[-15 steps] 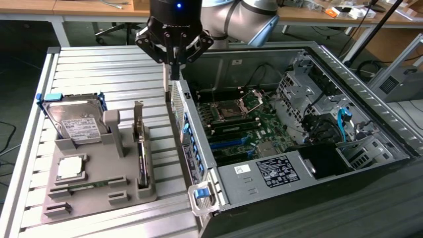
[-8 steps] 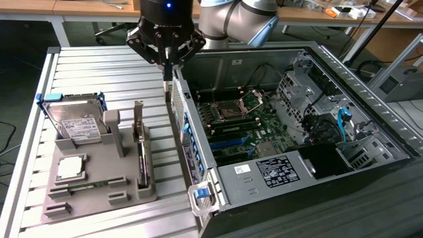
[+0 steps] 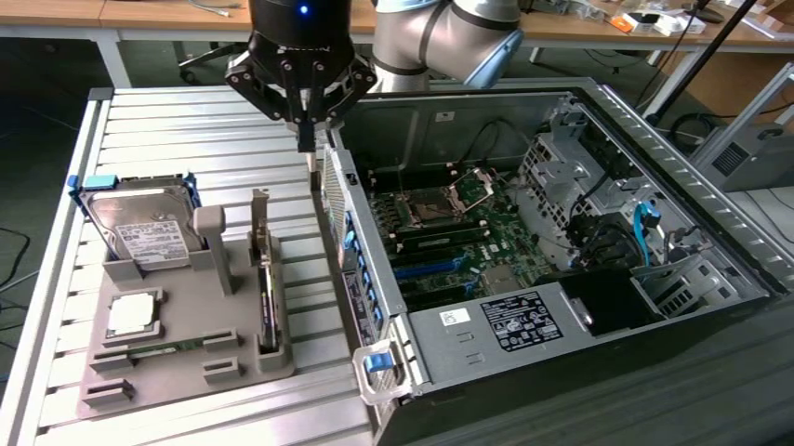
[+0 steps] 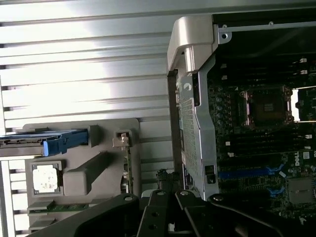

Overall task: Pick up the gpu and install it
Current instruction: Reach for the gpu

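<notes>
Slatted table [image 3: 186,121] is seen at the exterior view's left; gripper [image 3: 305,153], claw pressed together, is hung upper centre; gpu [image 3: 264,279] is stood lower left.

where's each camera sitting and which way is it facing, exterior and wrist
Exterior view: off the arm, high up, looking down on the slatted table, with the grey parts holder on the exterior view's left and the open computer case on its right; the arm and the shut gripper hang above the case's edge.
Wrist view: on the wrist, looking down past the gripper's dark linkage at the case's edge and the holder.
Shared: holder, gpu standing on edge in it, hard drive, motherboard.
</notes>
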Robot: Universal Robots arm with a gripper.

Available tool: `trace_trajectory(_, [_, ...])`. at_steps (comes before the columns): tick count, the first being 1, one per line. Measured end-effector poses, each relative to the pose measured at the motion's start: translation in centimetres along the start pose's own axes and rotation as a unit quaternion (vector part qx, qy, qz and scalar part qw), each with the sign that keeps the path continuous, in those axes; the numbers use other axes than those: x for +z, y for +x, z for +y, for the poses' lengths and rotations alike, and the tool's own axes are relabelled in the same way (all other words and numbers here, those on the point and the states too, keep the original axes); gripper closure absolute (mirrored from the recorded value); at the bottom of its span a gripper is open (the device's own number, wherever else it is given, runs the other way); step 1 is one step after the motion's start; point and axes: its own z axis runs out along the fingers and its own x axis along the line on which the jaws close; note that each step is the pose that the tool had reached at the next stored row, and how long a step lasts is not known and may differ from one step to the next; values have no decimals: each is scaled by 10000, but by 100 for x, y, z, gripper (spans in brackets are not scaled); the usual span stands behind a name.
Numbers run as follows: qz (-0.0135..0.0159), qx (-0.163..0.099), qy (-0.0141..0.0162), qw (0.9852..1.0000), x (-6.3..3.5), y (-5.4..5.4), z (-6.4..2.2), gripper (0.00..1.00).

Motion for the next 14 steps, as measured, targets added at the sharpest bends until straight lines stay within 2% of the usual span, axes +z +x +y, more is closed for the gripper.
trace_trajectory(14, [0,0,0,10000,-4,160,-12,89])
